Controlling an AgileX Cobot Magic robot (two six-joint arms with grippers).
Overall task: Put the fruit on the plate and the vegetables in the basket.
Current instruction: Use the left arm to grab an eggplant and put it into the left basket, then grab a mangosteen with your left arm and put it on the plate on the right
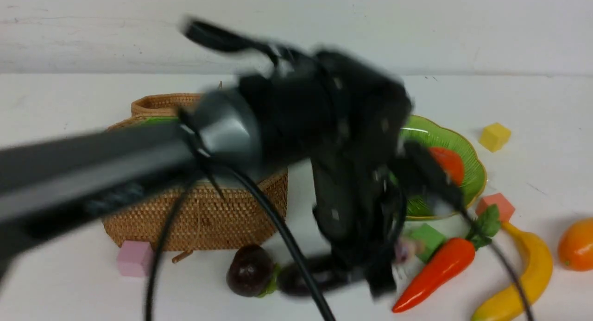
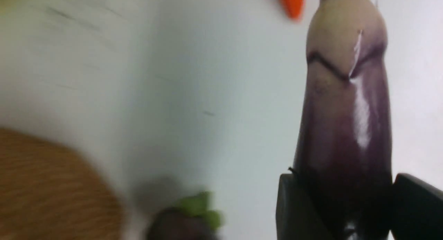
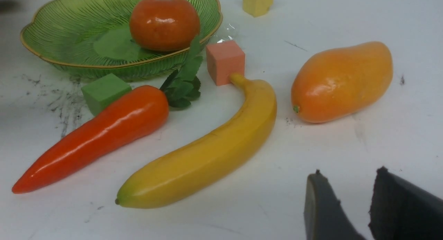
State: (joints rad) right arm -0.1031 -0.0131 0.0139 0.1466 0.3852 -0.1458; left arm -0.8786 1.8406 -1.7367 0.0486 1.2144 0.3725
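Observation:
My left gripper (image 2: 342, 179) is shut on the slim purple eggplant (image 2: 346, 112), one finger on each side of it. In the front view the blurred left arm reaches across to that gripper (image 1: 375, 274), with the eggplant (image 1: 315, 277) low over the table. Beside it lies a dark purple round fruit (image 1: 250, 270). The green plate (image 3: 52, 42) holds a round orange fruit (image 3: 164, 21). The carrot (image 3: 104, 129), banana (image 3: 207, 153) and mango (image 3: 341, 82) lie on the table. My right gripper (image 3: 349, 174) is open and empty, near the mango. The woven basket (image 1: 204, 210) stands at the left.
Small cubes lie about: pink (image 1: 134, 258) by the basket's front, green (image 3: 104, 91) and salmon (image 3: 225, 61) by the plate, yellow (image 3: 258, 1) to the right of it. The left arm and its cable hide much of the basket and plate in the front view.

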